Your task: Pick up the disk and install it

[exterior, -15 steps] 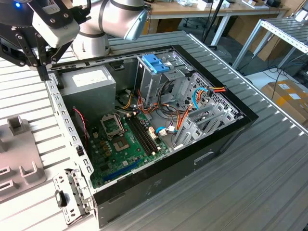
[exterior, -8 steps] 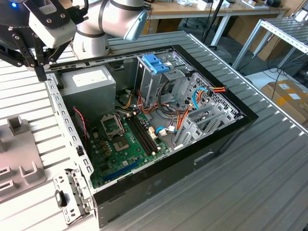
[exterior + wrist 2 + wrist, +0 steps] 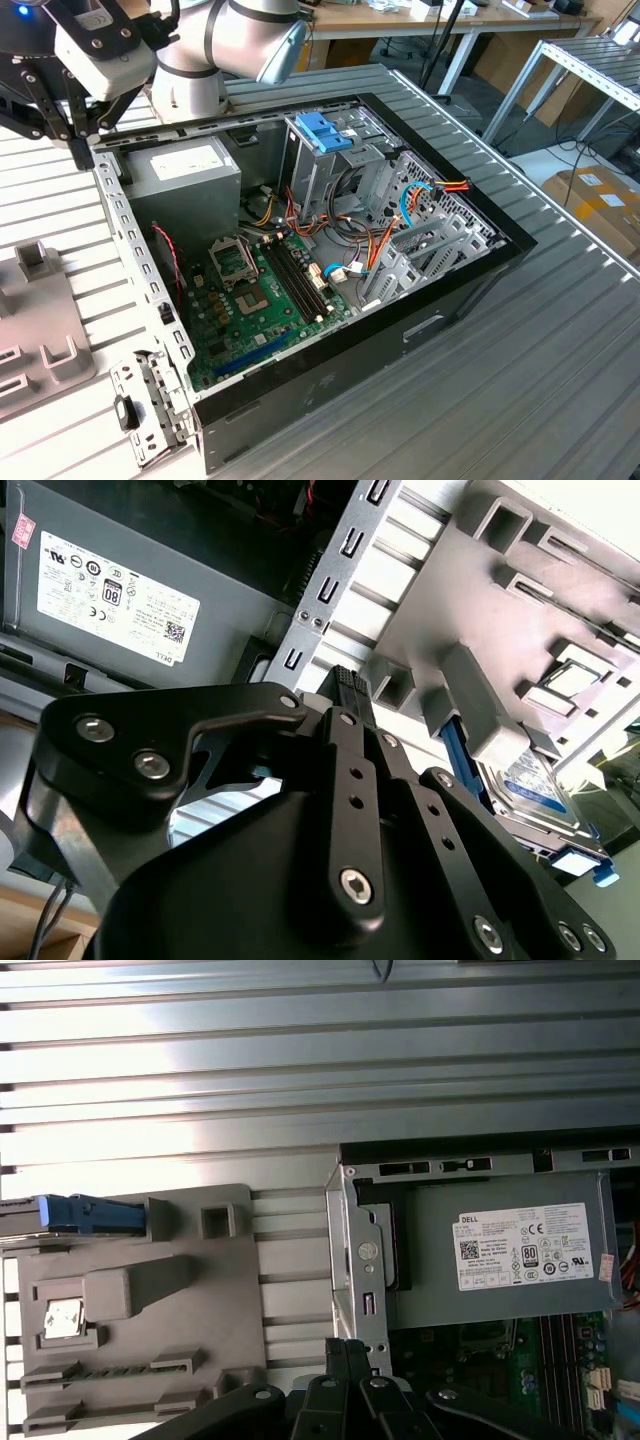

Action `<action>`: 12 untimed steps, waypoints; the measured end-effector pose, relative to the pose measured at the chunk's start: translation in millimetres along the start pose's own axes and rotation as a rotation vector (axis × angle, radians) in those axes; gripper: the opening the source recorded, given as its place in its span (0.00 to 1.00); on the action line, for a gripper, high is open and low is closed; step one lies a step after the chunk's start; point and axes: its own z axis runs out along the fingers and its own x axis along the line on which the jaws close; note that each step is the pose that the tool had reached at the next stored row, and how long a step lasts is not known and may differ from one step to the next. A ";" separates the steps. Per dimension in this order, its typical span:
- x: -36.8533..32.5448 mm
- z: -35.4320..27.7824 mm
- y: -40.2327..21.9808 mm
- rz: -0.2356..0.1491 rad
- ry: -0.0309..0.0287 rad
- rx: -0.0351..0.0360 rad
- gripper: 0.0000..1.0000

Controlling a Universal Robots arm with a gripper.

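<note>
The disk (image 3: pixel 90 1214) lies on edge in a slot of a grey fixture plate (image 3: pixel 200 1290) on the slatted table, beside the open computer case (image 3: pixel 440 310). In the first wrist view its bright blue rail shows. The second wrist view shows the disk (image 3: pixel 535 780) with its labelled face, blue rails and blue tab end. My gripper (image 3: pixel 80 150) hangs above the case's rear corner by the power supply, apart from the disk. Its black fingers (image 3: pixel 345 685) stand together with nothing between them; the gripper (image 3: pixel 345 1355) is shut and empty.
A grey power supply (image 3: pixel 500 1250) fills the case's rear corner. A tall metal drive cage with a blue handle (image 3: pixel 322 130) stands at the case's far side, with the motherboard (image 3: pixel 270 290) and cables around it. A loose metal bracket (image 3: pixel 145 405) lies near the case's front.
</note>
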 end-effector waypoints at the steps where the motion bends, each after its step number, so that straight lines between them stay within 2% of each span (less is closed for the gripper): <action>1: 0.9 0.0 -0.1 0.000 0.0000 0.0000 0.11; 12: 6.7 -0.2 -0.5 0.000 0.0000 0.0000 0.11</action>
